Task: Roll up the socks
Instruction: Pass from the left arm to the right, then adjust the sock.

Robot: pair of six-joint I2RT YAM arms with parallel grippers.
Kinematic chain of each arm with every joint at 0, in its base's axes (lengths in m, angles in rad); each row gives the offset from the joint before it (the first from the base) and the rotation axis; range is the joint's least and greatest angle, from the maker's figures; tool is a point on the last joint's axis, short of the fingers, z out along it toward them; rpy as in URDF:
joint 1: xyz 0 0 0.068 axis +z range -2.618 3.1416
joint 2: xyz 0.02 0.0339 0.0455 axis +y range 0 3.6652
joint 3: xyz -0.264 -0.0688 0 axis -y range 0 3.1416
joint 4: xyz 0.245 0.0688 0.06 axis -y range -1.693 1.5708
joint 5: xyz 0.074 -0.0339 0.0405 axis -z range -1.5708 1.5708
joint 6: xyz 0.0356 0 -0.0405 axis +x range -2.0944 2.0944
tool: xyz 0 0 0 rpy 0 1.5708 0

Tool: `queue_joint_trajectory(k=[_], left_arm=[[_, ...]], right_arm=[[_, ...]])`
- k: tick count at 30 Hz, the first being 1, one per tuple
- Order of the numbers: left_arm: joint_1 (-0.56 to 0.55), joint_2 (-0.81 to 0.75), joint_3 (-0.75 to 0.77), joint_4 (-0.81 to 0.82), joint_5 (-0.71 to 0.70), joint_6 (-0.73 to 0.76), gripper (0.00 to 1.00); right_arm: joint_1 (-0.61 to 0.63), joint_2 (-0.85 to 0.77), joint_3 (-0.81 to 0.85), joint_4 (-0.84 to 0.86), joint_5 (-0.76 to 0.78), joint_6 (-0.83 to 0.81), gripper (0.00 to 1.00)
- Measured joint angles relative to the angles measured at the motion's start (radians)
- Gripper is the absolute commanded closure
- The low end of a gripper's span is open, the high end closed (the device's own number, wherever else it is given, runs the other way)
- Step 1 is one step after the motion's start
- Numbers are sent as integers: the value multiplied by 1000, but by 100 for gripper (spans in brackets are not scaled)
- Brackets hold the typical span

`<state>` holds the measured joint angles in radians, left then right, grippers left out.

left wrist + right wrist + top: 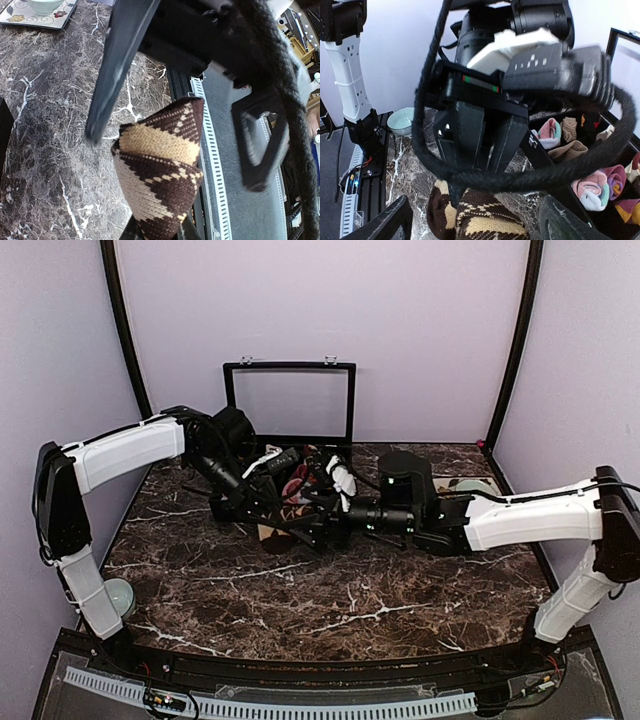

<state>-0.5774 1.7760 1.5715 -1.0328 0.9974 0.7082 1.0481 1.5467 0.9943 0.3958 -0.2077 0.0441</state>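
Dark marble tabletop (300,590), lavender walls behind. At the far middle, the left gripper (159,231) is clamped on a bundled brown-and-beige diamond-knit sock (160,165) — the right gripper (480,222) is spread wide around it. Rolling looks under way, not finished — the final tuck likely remains.

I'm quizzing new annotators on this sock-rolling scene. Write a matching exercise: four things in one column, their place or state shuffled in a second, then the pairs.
Column one
1. brown diamond-pattern sock
2. right end effector
3. sock rolls
4. patterned tray

Column two
A. carries a pale bowl
B. jaws wide apart, gripping nothing
C. pinched by the left end effector
D. inside the black box

Pairs: 1-C, 2-B, 3-D, 4-A
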Motion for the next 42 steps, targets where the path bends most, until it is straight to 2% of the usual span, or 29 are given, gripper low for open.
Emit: queue_joint_trajectory(k=[5, 9, 12, 14, 15, 16, 17, 28, 42], left_arm=[[0, 0, 0, -35, 2, 29, 100], [0, -1, 0, -51, 2, 48, 98], [6, -5, 0, -66, -7, 51, 90], [11, -7, 0, -71, -19, 50, 76], [14, -9, 0, -72, -26, 49, 60], [14, -13, -1, -68, -34, 46, 9], [14, -20, -4, -57, -45, 42, 2], [2, -275, -149, 161, -219, 22, 1], [-77, -360, -351, 314, -495, 66, 1]], right_arm=[[5, 41, 2, -20, 10, -18, 55], [3, 45, 9, -30, -7, -5, 81], [3, 63, 27, -34, -33, 6, 100], [1, 77, 43, -42, -47, 21, 100], [-2, 83, 50, -46, -53, 26, 100], [-3, 89, 56, -48, -56, 32, 100], [-4, 93, 60, -49, -59, 40, 100], [-1, 143, 98, -26, -35, 209, 100], [-1, 184, 128, 73, -63, 432, 100]])
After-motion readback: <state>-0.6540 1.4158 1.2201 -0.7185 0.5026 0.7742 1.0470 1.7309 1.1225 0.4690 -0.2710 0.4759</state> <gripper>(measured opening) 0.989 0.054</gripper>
